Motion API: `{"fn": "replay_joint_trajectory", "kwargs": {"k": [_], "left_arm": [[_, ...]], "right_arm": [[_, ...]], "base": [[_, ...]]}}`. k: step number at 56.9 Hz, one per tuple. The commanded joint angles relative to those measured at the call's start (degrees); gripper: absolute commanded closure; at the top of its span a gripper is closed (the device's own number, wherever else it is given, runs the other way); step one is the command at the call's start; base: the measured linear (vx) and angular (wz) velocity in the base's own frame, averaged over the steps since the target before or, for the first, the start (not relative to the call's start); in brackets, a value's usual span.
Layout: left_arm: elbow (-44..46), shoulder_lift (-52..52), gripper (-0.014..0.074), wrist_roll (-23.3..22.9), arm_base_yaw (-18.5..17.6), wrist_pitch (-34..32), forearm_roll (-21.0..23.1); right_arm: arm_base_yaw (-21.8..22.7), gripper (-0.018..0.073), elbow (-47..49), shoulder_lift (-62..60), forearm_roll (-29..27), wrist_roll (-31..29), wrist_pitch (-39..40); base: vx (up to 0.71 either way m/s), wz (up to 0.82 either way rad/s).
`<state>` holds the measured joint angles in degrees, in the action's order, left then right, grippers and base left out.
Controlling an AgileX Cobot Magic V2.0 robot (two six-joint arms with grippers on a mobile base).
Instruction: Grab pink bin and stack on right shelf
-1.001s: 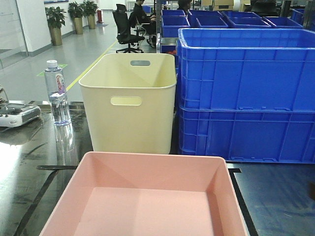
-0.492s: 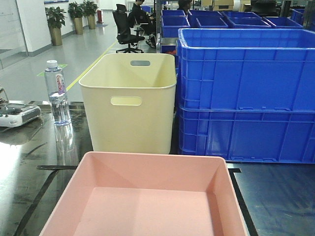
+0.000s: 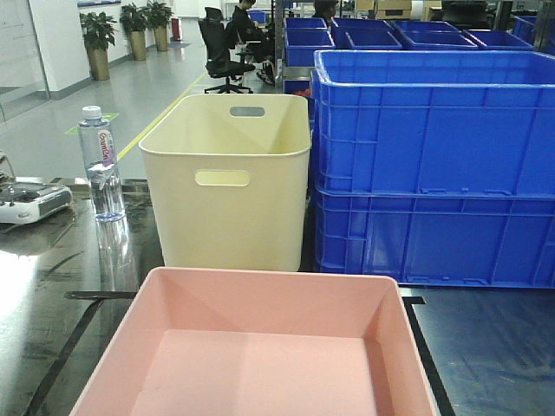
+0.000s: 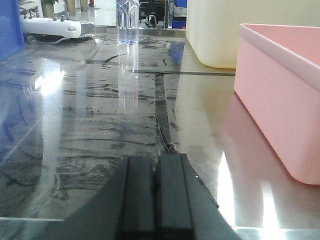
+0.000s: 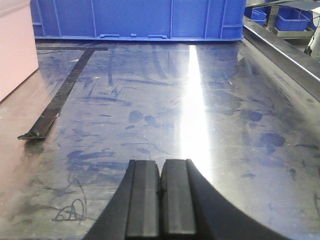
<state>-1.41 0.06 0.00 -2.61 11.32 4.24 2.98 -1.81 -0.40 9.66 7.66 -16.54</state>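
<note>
1. The pink bin [image 3: 251, 347] sits empty and upright at the near centre of the glossy dark desk [image 3: 52, 295], its near edge cut off by the front view.
2. The cream bin [image 3: 227, 178] stands just beyond the pink bin's far rim; whether the two touch cannot be told.
3. Two stacked blue crates [image 3: 434, 165] stand to the right of the cream bin, close against it.
4. A water bottle [image 3: 101, 162] stands upright at far left; a white device [image 3: 30, 201] lies further left.
5. Black strip lines [image 3: 61, 338] cross the desk beside the pink bin.
6. The left gripper [image 4: 155, 192] hovers low over bare desk, its jaws pressed together and holding nothing. The pink bin's wall [image 4: 280, 100] lies to its right, apart from it.
7. The right gripper [image 5: 161, 202] hovers over the reflective right shelf [image 5: 200, 110], jaws pressed together, empty. The pink bin's side [image 5: 17, 45] shows at far left, well apart.
</note>
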Motion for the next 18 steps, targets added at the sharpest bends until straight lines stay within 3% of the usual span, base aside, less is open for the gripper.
{"fn": "replay_joint_trajectory", "kwargs": {"k": [1,18], "left_arm": [[-0.99,1.21,0.0604,-0.55,-0.03,-4.43,0.1],[-0.99,1.21,0.0604,-0.55,-0.03,-4.43,0.1]], "right_arm": [[0.46,0.0571,0.0,0.72,0.41,-0.17,4.32],[0.46,0.0571,0.0,0.72,0.41,-0.17,3.49]], "base": [[0.0,0.0],[0.0,0.0]]}}
